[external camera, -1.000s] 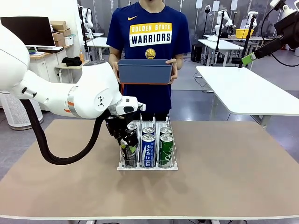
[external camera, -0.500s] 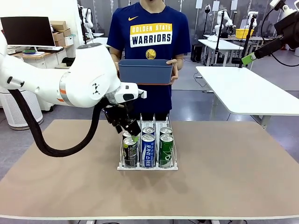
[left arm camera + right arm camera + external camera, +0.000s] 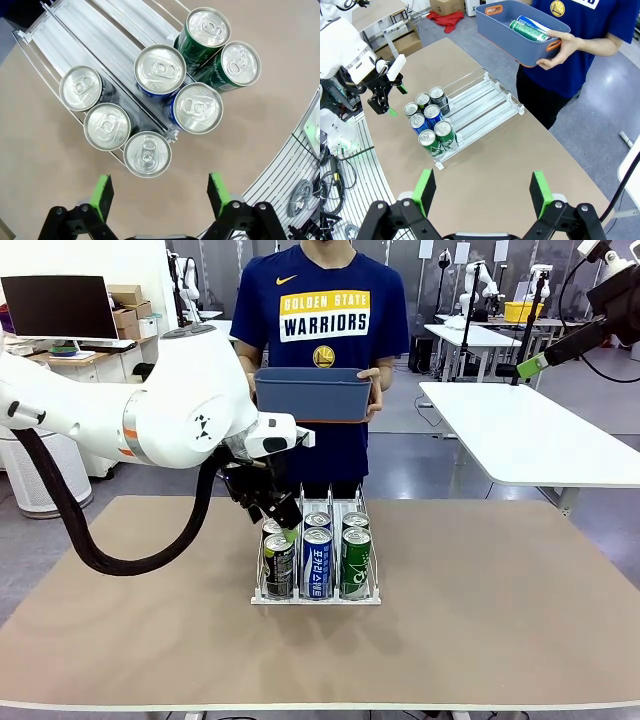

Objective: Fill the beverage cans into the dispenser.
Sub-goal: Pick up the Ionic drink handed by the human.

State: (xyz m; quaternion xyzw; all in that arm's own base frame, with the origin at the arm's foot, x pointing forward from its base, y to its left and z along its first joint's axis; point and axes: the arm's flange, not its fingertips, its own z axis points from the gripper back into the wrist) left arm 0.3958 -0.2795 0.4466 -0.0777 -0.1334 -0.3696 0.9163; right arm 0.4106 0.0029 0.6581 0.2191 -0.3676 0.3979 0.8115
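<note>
Between placements: the left end effector [image 3: 160,191] hangs wide and empty over the rack's [image 3: 100,45] cans [image 3: 160,70]; the right end effector [image 3: 481,192] is wide too. The next move likely calls for a can from the bin [image 3: 310,398].

White wire dispenser [image 3: 100,30] flat at tabletop centre, lanes running 12 to 6 o'clock, cans upright, packed at its 6 o'clock end, three dark cans [image 3: 279,565] in 9 o'clock lane, two blue-white cans [image 3: 317,562] in middle lane, two green cans [image 3: 355,562] in 3 o'clock lane
</note>
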